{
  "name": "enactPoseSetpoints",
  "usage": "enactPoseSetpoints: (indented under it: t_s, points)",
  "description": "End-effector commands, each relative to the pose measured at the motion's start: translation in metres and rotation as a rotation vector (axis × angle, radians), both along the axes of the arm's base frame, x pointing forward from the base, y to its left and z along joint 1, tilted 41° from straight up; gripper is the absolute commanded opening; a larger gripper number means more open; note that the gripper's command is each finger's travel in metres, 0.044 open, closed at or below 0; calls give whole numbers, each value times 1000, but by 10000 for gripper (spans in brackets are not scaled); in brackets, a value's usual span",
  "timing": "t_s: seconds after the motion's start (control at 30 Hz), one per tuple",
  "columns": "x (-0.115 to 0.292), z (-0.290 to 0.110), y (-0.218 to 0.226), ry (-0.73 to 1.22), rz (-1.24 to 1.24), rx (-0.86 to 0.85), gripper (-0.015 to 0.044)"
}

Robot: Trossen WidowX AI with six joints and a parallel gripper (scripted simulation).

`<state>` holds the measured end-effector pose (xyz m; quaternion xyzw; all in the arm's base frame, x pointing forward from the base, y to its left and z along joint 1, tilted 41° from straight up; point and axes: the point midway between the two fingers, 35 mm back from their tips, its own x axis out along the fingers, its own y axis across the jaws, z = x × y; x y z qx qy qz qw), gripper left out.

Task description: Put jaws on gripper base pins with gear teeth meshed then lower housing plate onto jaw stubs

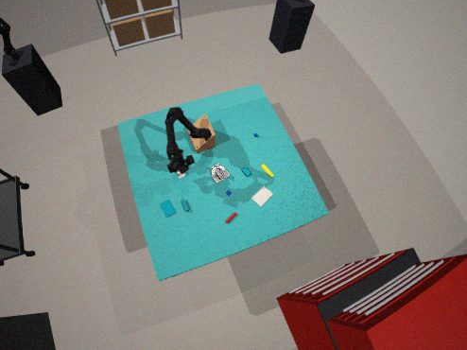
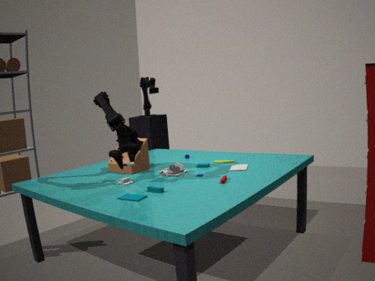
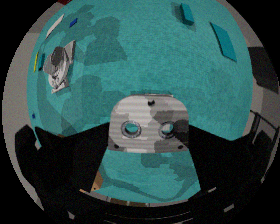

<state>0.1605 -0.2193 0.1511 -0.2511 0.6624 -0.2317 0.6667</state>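
Observation:
My gripper (image 1: 181, 168) (image 2: 127, 164) (image 3: 149, 127) is shut on the housing plate. The plate (image 3: 149, 112) is light grey, rounded at one edge, with two ringed holes, and spans between the two fingers. It is held above the table. A small pale piece (image 2: 125, 181) lies on the table below it. The gripper base (image 1: 214, 178) (image 2: 182, 173) (image 3: 70, 55) lies apart from my gripper, towards the middle of the table. Grey jaws (image 1: 219, 170) (image 2: 176, 168) (image 3: 56, 71) are on it in a rounded loop; their teeth are too small to judge.
A wooden block (image 1: 203, 138) (image 2: 142, 159) stands behind my arm. A teal plate (image 1: 167, 208) (image 2: 132, 197) and teal block (image 1: 185, 205) (image 2: 155, 189) lie nearer the front. A white plate (image 1: 262, 196), red bar (image 1: 231, 218), yellow bar (image 1: 267, 170) and blue cubes lie around the base.

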Motion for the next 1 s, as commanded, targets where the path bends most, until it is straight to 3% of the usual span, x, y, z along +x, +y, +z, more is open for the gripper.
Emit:
enactPoseSetpoints:
  t_s: [0.0,0.97]
  points:
    - [6,-10,5,9,-3,17,351]
    - [53,-68,64,34,16,83,351]
